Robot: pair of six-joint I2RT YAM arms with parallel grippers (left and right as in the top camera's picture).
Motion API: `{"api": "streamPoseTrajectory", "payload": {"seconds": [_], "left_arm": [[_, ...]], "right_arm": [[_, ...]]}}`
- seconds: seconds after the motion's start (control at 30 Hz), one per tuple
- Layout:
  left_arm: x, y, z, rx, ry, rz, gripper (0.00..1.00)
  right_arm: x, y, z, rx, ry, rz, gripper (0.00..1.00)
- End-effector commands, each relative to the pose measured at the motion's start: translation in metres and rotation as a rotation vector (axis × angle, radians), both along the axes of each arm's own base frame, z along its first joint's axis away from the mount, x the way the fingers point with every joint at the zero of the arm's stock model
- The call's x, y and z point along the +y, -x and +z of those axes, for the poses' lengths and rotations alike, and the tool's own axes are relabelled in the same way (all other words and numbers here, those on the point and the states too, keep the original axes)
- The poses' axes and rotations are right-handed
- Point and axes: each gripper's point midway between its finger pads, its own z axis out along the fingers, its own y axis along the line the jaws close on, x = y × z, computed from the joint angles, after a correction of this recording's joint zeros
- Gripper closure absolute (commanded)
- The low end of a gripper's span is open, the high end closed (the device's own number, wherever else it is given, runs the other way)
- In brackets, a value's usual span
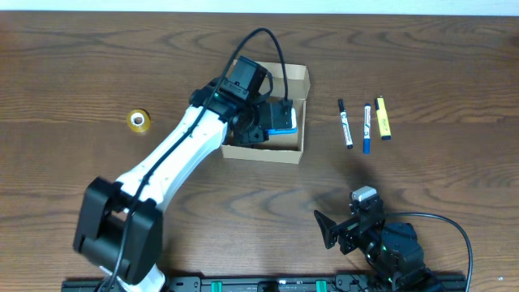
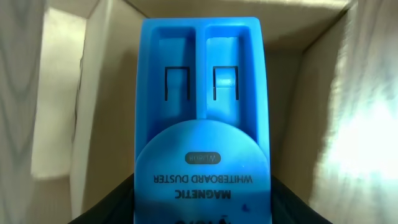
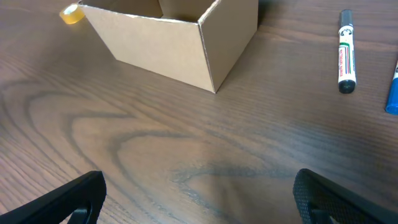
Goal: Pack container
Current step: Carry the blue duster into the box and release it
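Jaws of the left gripper (image 1: 272,120) are closed on a blue magnetic whiteboard duster (image 2: 202,124), its dark fingers (image 2: 102,208) bracketing the duster's near end in the left wrist view. The gripper and duster are above the open top of the container (image 1: 263,152), toward its right-hand side, with tan inner walls (image 2: 106,93) visible on both sides of the duster. The duster does not touch the container floor. The container stands upright on the wooden table (image 1: 65,73), near the far middle, with its flap lid (image 1: 293,77) folded back on the far side. To its right, apart from it, lie a black marker (image 1: 345,123), a blue marker (image 1: 366,128) and a yellow highlighter (image 1: 383,118), roughly parallel. A yellow tape roll (image 1: 139,120) lies well to the left. The right gripper (image 3: 199,205) is low at the near edge, jaws spread wide, holding nothing, well apart from the container.
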Motion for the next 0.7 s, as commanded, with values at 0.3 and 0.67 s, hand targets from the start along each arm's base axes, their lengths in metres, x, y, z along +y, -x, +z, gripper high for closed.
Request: {"api": "streamPoseTrajectory", "payload": {"seconds": [0.3,0.67], "left_arm": [[0.009,-0.015,-0.022,-0.024,-0.039,-0.102,0.78],[0.0,0.001,-0.017,0.072,0.085,-0.143,0.77]], "right_arm": [[0.001,0.001,0.0,-0.011,0.01,0.013,0.01],[0.001,0.001,0.0,-0.011,0.01,0.013,0.01]]}}
